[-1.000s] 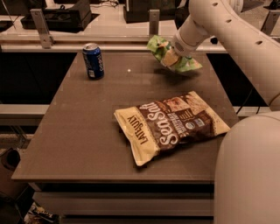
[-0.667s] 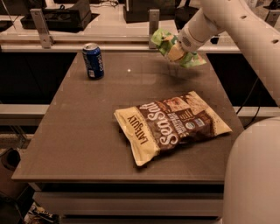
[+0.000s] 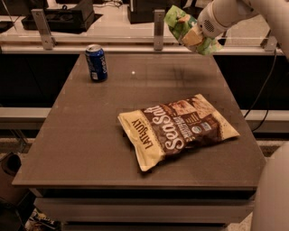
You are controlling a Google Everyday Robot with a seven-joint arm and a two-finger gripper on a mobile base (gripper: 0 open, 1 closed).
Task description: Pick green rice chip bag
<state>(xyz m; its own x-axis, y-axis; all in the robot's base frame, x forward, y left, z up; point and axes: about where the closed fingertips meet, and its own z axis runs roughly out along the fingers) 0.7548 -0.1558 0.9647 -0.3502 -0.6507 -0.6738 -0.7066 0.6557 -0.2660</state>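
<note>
**Aloft at one o'clock: the gripper [image 3: 195,38] clasps the small glossy light-green rice chip bag [image 3: 183,23]**

The light-green rice chip bag hangs in the air over the far right edge of the flat grey-brown desk [image 3: 86,140], at about one o'clock from the desk's middle, touching nothing but the gripper. The bag is crumpled and shiny, pale green with darker green patches. It is tilted, with its upper end leaning toward eleven o'clock. A tan patch shows low on it, where the gripper is clenched on it. The white rounded robot arm [image 3: 223,13] reaches in from the two o'clock corner.

On the desk, the large cream-and-brown "Sea Salt" chip bag [image 3: 178,128] lies flat, just toward four o'clock from the middle. The blue cylindrical drink can [image 3: 96,62] stands upright at about ten o'clock, well apart from both bags.
</note>
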